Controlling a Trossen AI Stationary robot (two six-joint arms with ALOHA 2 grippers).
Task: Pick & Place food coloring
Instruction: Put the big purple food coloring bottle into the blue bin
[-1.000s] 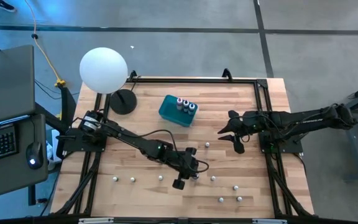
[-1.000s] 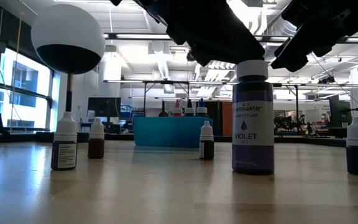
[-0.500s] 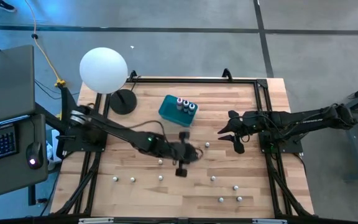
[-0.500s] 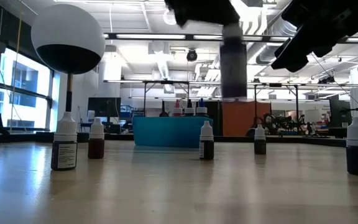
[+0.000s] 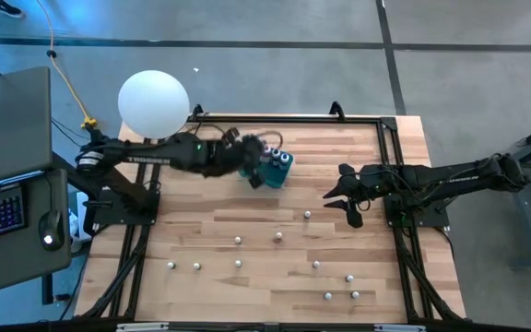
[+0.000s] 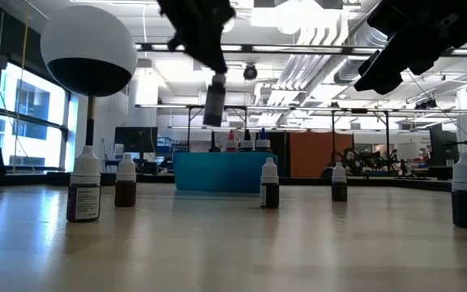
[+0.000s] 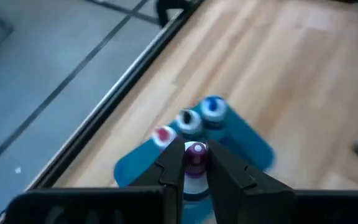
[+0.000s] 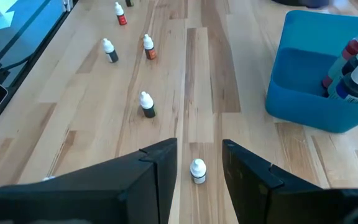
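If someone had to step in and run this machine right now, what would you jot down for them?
Left gripper: shut on a violet bottle, held in the air over the blue tub.
Right gripper: open and empty, hovering over the table's right side, above one small bottle.
Done: three bottles stand in the tub.
Left: lower and release the carried bottle into the tub, then collect the loose bottles scattered across the near half of the wooden table; about ten show in the high view.

Pale planked wood table (image 5: 247, 286), glossy blue plastic tub (image 8: 303, 93)
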